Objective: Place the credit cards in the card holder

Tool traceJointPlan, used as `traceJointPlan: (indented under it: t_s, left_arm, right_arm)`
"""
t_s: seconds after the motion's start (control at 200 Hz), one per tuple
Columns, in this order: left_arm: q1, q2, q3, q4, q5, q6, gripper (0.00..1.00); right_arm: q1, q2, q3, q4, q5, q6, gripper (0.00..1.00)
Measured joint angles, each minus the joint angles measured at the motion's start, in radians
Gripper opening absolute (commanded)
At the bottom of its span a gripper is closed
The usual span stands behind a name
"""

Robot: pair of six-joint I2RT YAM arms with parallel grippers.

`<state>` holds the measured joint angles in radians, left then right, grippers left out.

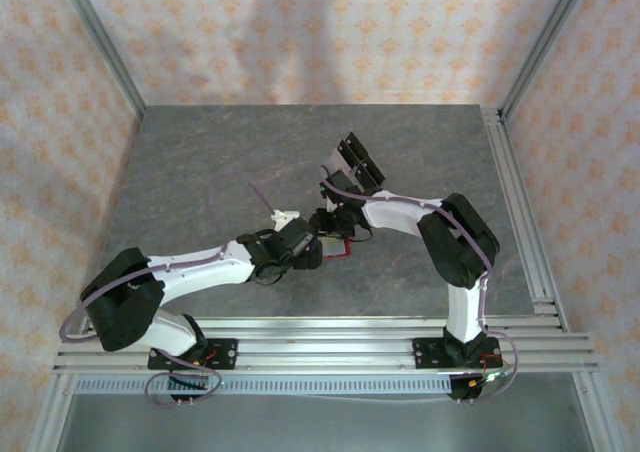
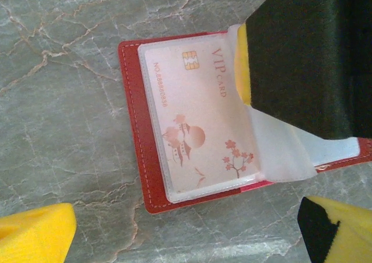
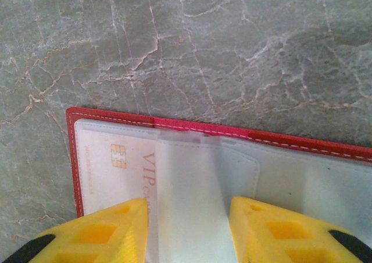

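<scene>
Overhead, both arms meet above the card holder [image 1: 339, 251], so just a red sliver of it shows near the middle of the bench [image 1: 200, 172]. A clear stand [image 1: 358, 162] of black blocks sits at 12 o'clock of it.

From the left wrist we see the holder lying open, one credit card [image 2: 197, 123] marked VIP under a clear sleeve [image 2: 157, 176]. The left hand [image 2: 186, 216] is spread wide at 6 o'clock of the card.

The right hand [image 3: 189, 210] hides the holder's other half. Its fingers [image 3: 104, 228] flank a pale leaf [image 3: 189, 187]. We cannot tell whether it is sleeve or card, or whether they pinch it.
</scene>
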<state>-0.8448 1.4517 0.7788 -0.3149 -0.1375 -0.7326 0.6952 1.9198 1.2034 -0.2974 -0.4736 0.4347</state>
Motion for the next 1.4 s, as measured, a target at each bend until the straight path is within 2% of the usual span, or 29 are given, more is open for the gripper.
traceJointPlan:
  t_s: [0.731,1.211,1.316,1.401]
  left_arm:
    - [-0.013,0.179,0.105,0.021,-0.010,0.027,1.00]
    - [-0.013,0.193,0.098,0.021,-0.051,0.026,1.00]
    - [-0.013,0.193,0.095,0.020,-0.053,0.026,1.00]
    - [-0.013,0.193,0.095,0.020,-0.053,0.026,1.00]
  right_arm:
    - [0.000,-0.002,-0.006,0.010,-0.006,0.003,0.42]
    - [-0.003,-0.043,-0.006,-0.042,0.006,0.004,0.42]
    - [-0.014,-0.077,-0.007,-0.054,0.013,0.006,0.48]
    - [-0.025,-0.101,-0.007,-0.055,0.021,0.011,0.49]
